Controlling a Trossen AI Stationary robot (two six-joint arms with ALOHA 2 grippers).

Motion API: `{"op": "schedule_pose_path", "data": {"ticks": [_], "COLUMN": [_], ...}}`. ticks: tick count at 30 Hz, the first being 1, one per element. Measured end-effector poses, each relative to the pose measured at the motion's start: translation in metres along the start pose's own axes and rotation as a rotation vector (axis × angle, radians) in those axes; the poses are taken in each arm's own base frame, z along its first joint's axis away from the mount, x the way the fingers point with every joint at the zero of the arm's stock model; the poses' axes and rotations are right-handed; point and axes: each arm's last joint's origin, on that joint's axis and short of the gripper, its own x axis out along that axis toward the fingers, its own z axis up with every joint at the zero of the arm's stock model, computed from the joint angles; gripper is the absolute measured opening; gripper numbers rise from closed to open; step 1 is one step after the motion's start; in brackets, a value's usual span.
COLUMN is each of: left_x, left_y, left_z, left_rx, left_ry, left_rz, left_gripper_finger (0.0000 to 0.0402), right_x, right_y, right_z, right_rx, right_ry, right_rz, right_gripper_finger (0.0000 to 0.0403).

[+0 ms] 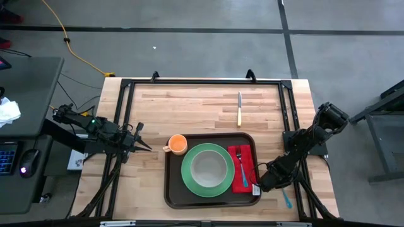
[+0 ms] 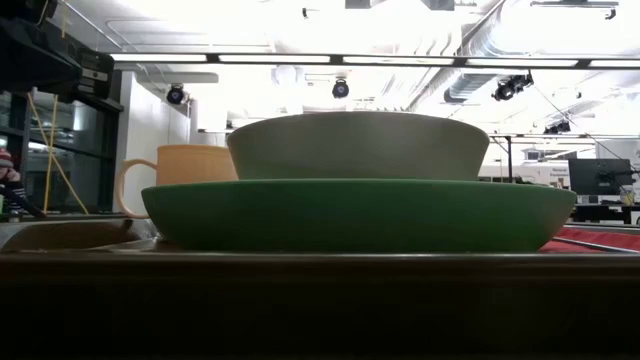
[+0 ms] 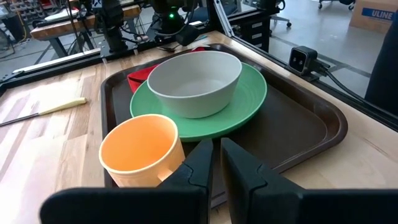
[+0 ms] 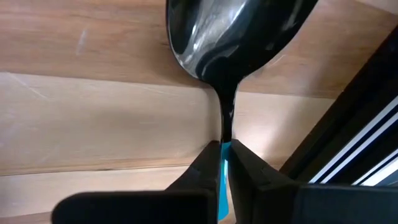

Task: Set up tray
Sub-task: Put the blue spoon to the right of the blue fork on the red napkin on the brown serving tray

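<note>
The dark brown tray (image 1: 173,192) lies at the table's near middle. It holds a green plate (image 1: 187,176) with a grey bowl (image 1: 208,167) standing on it, an orange cup (image 3: 134,149) at its far left corner, and a red napkin (image 1: 245,180) with a fork (image 1: 240,161) on top. A spoon with a blue handle (image 1: 288,202) is right of the tray, with my right gripper (image 1: 276,186) shut on it. My left gripper (image 3: 216,163) waits left of the tray, just left of the cup, fingers nearly together with nothing between them. My right gripper pinches the spoon's handle (image 4: 222,163) between its two fingers, right where the blue grip meets the dark metal neck. It comes steeply from above. The neck and bowl (image 4: 236,31) stick out past the fingertips over the wood; the spoon is not lifted.
A knife with a pale handle (image 1: 239,108) lies on the bare wood beyond the tray. The black frame rail (image 1: 302,157) runs close along the right of the spoon. The tray's rim (image 2: 320,262) fills the front of the low view.
</note>
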Motion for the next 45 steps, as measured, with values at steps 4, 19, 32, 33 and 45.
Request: {"op": "schedule_pose_path", "data": {"ticks": [4, 19, 32, 33, 45], "left_x": [0.0, 0.0, 0.0, 0.0, 0.0], "left_y": [0.0, 0.0, 0.0, 0.0, 0.0], "left_z": [0.0, 0.0, 0.0, 0.0, 0.0], "left_rx": [0.0, 0.0, 0.001, 0.001, 0.004], "left_ry": [0.0, 0.0, 0.0, 0.0, 0.001], "left_rz": [0.0, 0.0, 0.0, 0.0, 0.004], "left_gripper_finger": [0.0062, 0.0062, 0.0062, 0.0062, 0.0062], "right_x": [0.0, -0.006, -0.031, -0.033, -0.058], "right_y": [0.0, -0.002, -0.006, -0.007, -0.014], "right_z": [0.0, -0.001, 0.01, 0.011, 0.008], "right_rx": [0.001, -0.007, 0.015, 0.018, 0.027], "right_ry": [-0.002, 0.0, -0.042, -0.038, -0.012], "right_rz": [-0.003, 0.02, 0.129, 0.134, 0.162], "right_gripper_finger": [0.0003, 0.0001, 0.0001, 0.0001, 0.0002]}}
